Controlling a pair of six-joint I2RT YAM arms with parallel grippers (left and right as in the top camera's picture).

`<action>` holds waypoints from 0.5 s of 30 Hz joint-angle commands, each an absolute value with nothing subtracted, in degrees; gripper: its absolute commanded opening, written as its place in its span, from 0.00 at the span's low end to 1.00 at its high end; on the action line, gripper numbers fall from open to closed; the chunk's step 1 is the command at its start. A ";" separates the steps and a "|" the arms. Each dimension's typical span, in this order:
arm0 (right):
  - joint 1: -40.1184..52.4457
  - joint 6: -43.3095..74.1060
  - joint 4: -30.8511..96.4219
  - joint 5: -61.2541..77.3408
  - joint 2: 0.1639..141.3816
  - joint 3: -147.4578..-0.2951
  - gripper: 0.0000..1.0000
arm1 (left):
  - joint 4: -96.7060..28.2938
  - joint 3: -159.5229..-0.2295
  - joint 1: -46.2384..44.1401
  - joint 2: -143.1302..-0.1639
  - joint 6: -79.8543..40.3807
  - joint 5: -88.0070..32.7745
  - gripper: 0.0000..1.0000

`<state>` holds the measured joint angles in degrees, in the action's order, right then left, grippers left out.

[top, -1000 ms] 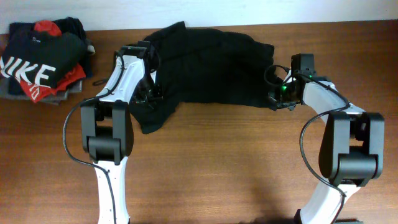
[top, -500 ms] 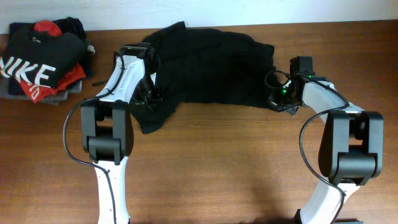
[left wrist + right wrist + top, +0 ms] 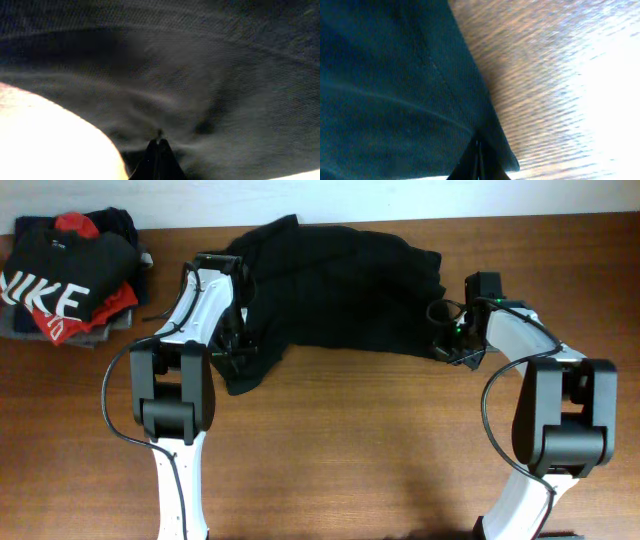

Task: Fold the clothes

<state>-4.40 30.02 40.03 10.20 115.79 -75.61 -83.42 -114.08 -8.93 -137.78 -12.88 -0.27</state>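
Note:
The clothes [image 3: 340, 290], a plain black T-shirt, lie rumpled across the far middle of the wooden table [image 3: 350, 440]. One corner hangs down toward the front left. My left gripper [image 3: 238, 348] is at the shirt's left side. In the left wrist view black fabric [image 3: 200, 75] fills the frame, and the left gripper [image 3: 159, 145] is shut on a pinch of it, with wrinkles running to the tips. My right gripper [image 3: 447, 340] is at the shirt's right edge. In the right wrist view the right gripper [image 3: 478, 147] is shut on the hem of the shirt [image 3: 385, 75], beside bare wood [image 3: 560, 75].
A pile of folded garments sits at the far left corner: a black shirt with large white NIKE letters [image 3: 60, 275] on top, red [image 3: 75, 225] and grey ones under it. Both arm bases stand at the near edge.
The right gripper has drawn slightly toward the near edge of the table with the shirt's edge. The left gripper has shifted a little toward the near edge, still on the fabric.

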 commanded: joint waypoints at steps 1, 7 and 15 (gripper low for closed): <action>-6.98 31.33 42.35 2.20 118.43 -74.17 0.04 | -84.51 -114.34 -8.64 -138.76 -12.80 1.98 0.01; -10.85 32.29 44.99 1.17 118.37 -74.19 0.04 | -86.43 -114.34 -8.27 -138.76 -12.82 2.76 0.01; -15.88 34.02 51.24 -0.71 116.11 -75.24 0.04 | -91.13 -114.34 -7.75 -138.76 -18.90 13.34 0.01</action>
